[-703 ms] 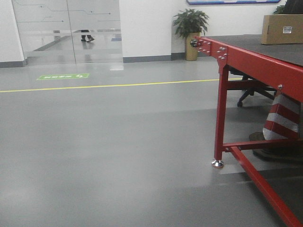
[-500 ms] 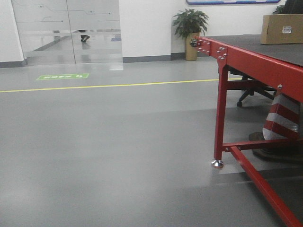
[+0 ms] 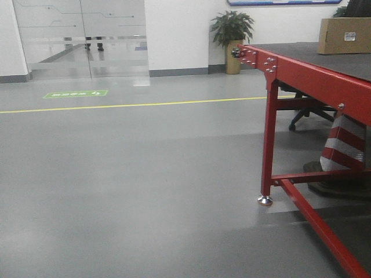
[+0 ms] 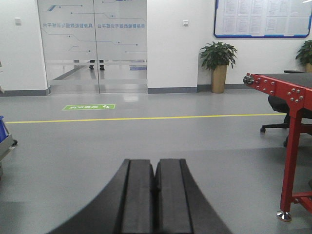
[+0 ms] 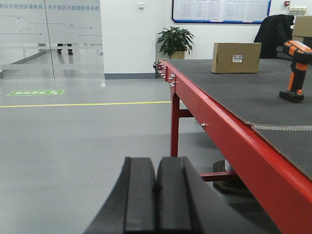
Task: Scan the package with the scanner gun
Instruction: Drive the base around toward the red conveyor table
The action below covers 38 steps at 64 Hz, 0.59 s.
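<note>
The package (image 5: 236,57) is a tan cardboard box with a small white label. It stands on the far part of the red-framed table (image 5: 234,131) and also shows in the front view (image 3: 344,35). The scanner gun (image 5: 295,70), orange handle and black base, stands upright on the table's right side, only in the right wrist view. My left gripper (image 4: 155,165) is shut and empty, over the floor, left of the table. My right gripper (image 5: 155,163) is shut and empty, low beside the table's left edge, well short of both objects.
A potted plant (image 3: 233,35) stands by the far wall. Glass doors (image 3: 81,37) are at the back left. A yellow line (image 3: 133,105) crosses the grey floor. A striped cone (image 3: 343,145) and an office chair (image 4: 280,114) sit under the table. A blue bin (image 4: 2,129) is at left.
The front view has shifted slightly: the table and box sit a few pixels further left. The person's feet behind the glass doors have moved left.
</note>
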Motion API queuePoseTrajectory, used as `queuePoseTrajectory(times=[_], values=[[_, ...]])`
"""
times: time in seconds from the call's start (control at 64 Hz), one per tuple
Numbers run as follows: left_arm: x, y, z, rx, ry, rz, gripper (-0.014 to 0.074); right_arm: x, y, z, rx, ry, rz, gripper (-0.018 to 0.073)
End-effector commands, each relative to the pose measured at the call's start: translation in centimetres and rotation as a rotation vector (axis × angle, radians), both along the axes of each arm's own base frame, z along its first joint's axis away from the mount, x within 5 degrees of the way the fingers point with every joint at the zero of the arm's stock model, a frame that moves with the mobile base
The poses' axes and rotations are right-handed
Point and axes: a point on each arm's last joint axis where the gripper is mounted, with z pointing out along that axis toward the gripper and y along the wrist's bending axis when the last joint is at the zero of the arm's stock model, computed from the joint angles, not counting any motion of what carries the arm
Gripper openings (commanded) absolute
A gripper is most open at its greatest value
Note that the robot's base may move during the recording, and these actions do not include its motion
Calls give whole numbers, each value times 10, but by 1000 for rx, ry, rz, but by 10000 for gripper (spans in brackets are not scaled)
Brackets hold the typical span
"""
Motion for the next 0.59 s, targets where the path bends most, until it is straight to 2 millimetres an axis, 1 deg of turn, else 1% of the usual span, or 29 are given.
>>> queuePoseTrajectory(times=[0.0, 0.578], values=[[-1, 0, 2, -3, -23, 4, -111, 0, 0, 2, -7, -21, -6, -154], [-1, 0, 2, -3, -23, 4, -111, 0, 0, 2, -7, -21, -2, -154]])
